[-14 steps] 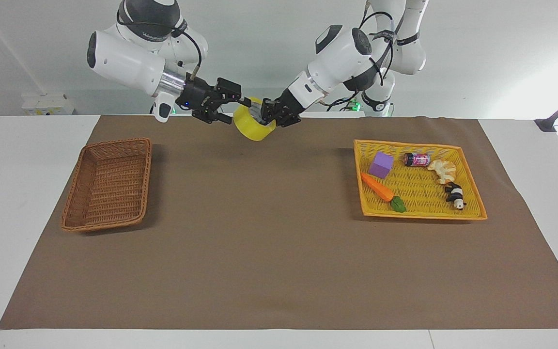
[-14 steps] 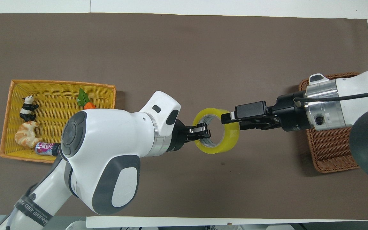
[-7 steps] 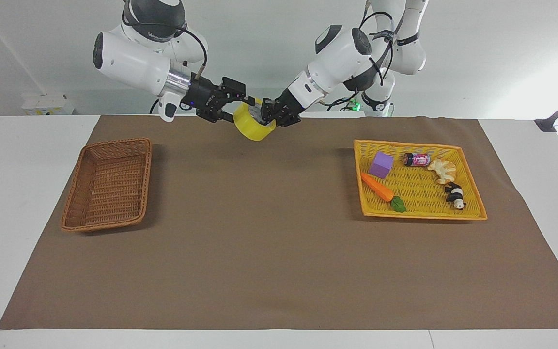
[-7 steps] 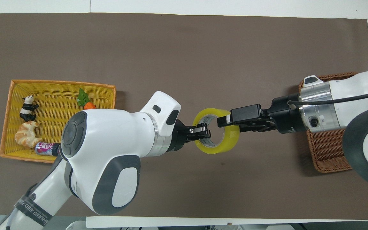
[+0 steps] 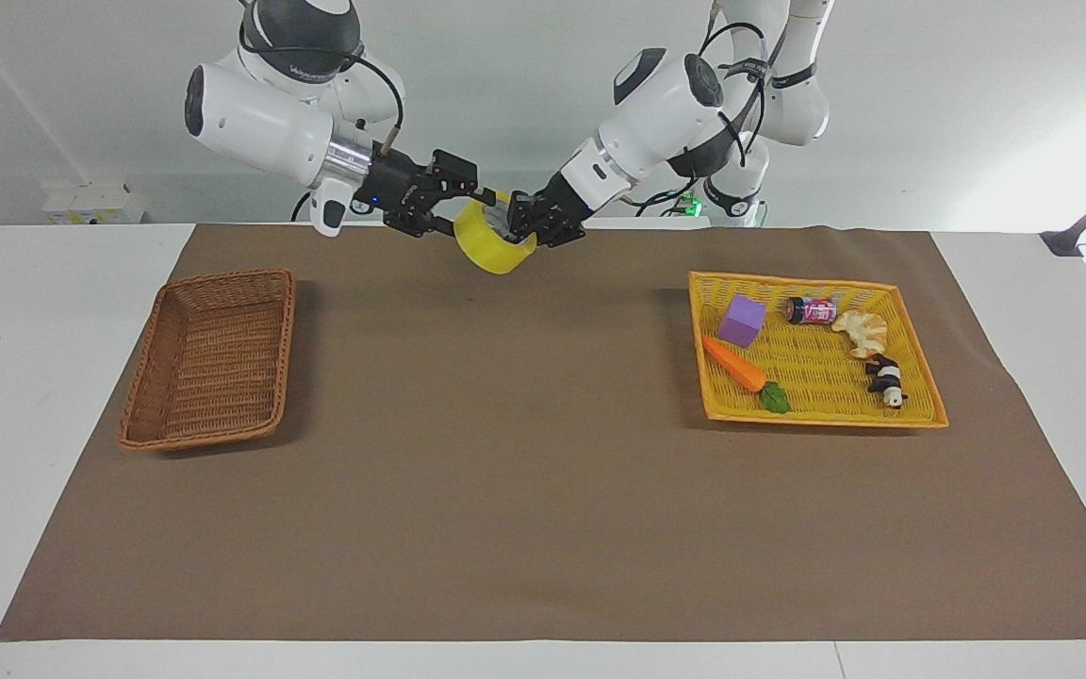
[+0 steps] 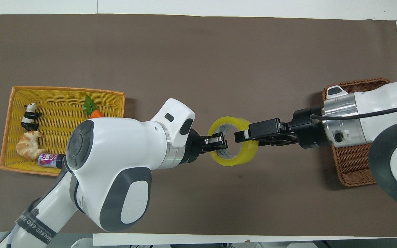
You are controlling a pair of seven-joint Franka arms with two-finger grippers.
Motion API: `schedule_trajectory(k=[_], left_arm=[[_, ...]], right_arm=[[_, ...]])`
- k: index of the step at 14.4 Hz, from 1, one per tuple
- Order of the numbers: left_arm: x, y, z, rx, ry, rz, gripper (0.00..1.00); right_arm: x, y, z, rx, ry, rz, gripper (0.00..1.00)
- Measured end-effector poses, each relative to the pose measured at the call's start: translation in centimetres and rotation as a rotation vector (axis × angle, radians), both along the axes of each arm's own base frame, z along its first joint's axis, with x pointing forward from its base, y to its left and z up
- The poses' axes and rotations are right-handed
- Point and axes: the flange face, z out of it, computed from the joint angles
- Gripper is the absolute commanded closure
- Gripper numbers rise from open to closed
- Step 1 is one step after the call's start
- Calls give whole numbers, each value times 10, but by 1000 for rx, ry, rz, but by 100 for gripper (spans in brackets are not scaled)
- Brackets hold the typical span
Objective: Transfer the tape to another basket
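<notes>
Tape (image 6: 233,145) in air between left hand (image 6: 215,144) and right hand (image 6: 245,135)

High cam facing robots, overhead cam looking down, shared mat (image 5: 543,490)

Yellow tape (image 5: 493,247), brown woven basket (image 5: 208,358)

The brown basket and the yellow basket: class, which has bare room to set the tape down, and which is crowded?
The brown basket holds nothing; its whole woven floor is free. The yellow basket is crowded: purple block, carrot, can, cat figure and panda. The tape hangs between the left gripper and right gripper, over the brown mat.
</notes>
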Motion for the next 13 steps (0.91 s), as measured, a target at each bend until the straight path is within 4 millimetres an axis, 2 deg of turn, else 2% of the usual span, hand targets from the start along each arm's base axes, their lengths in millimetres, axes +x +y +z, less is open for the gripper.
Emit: schedule_trajectory(k=[6, 8, 10, 11, 12, 13], left_arm=[[0, 0, 0, 0, 0, 0, 100], [0, 0, 0, 0, 0, 0, 100], [0, 0, 0, 0, 0, 1, 100], [1, 1, 1, -1, 0, 3, 100], [1, 1, 0, 1, 2, 1, 100], [1, 1, 0, 3, 1, -1, 100]], right_arm=[[-1, 1, 0, 1, -5, 7, 21], [-1, 1, -1, 0, -8, 10, 42], [-1, 1, -1, -3, -17, 17, 75], [-1, -2, -3, -9, -19, 16, 88], [-1, -2, -4, -7, -31, 28, 95], [-1, -2, -5, -7, -32, 30, 97]])
